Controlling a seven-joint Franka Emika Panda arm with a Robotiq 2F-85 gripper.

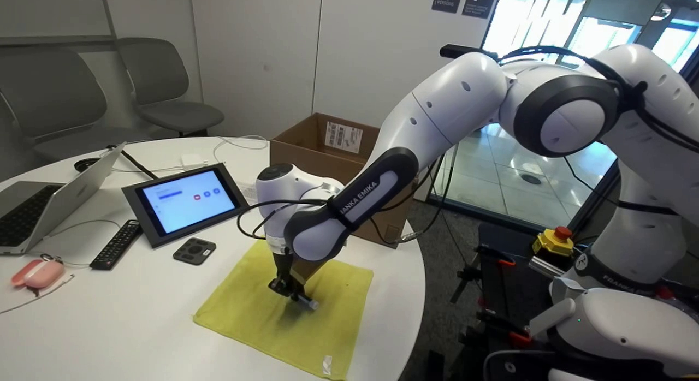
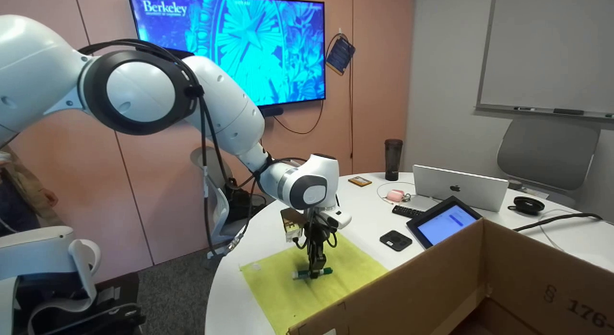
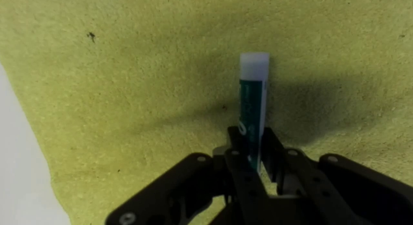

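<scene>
- We see the gripper pointing downward at the end of the white arm; its fingers are clamped on a marker, one on each side.
- The marker, with a green label, lies roughly level in the grip. In the wrist view we find its whitish end projecting beyond the fingers; in an exterior view its green end shows on the gripper's opposite side.
- We locate the marker over the middle of a yellow cloth, well inside the cloth's edges and very near its surface; whether the two touch we cannot tell.
- The cloth lies spread on the round white table, near the table's curved edge. We note a small white label at one corner of the cloth.
- Beside the cloth, close to the table's edge, we observe an open-topped cardboard box, present in both exterior views.
- Between the cloth's edge and a slanted display panel with a lit screen, we identify a flat black device.
- A black remote rests just beside the panel; near it we see a laptop with raised lid and a pink case.
- In an exterior view, we find a dark tumbler upright near the table's far edge.
</scene>
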